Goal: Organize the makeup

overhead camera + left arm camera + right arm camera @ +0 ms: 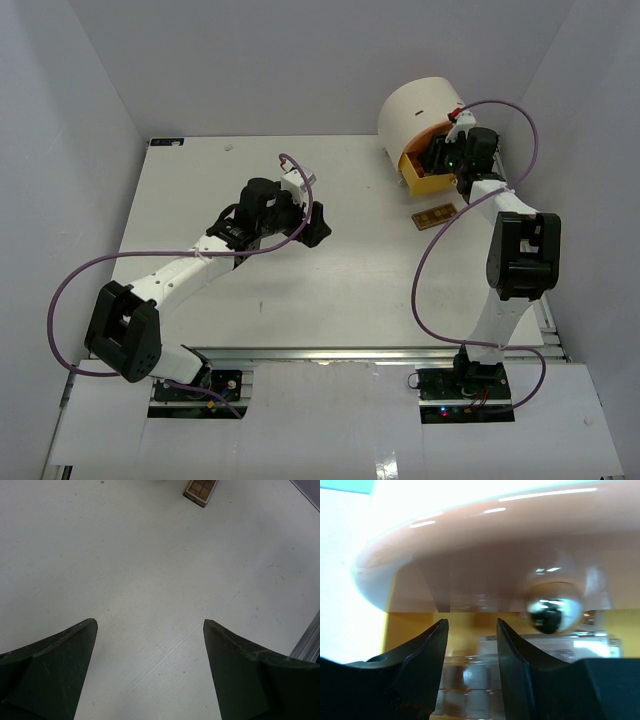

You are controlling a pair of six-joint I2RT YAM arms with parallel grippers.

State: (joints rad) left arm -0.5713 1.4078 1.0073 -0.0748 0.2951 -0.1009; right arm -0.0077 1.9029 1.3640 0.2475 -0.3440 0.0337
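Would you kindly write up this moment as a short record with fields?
left gripper: open, empty, above the white table
right gripper: jaws partly apart at the pulled-out yellow drawer of the round cream drawer unit; grip unclear
in drawer: what looks like a clear grey-white palette, below the fingers
on table: flat brown rectangular palette, near the drawer, untouched

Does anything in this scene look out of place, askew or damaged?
One brown palette lies alone and askew on the table, outside the round drawer unit, whose yellow drawer stands pulled out. Nothing looks spilled or broken.
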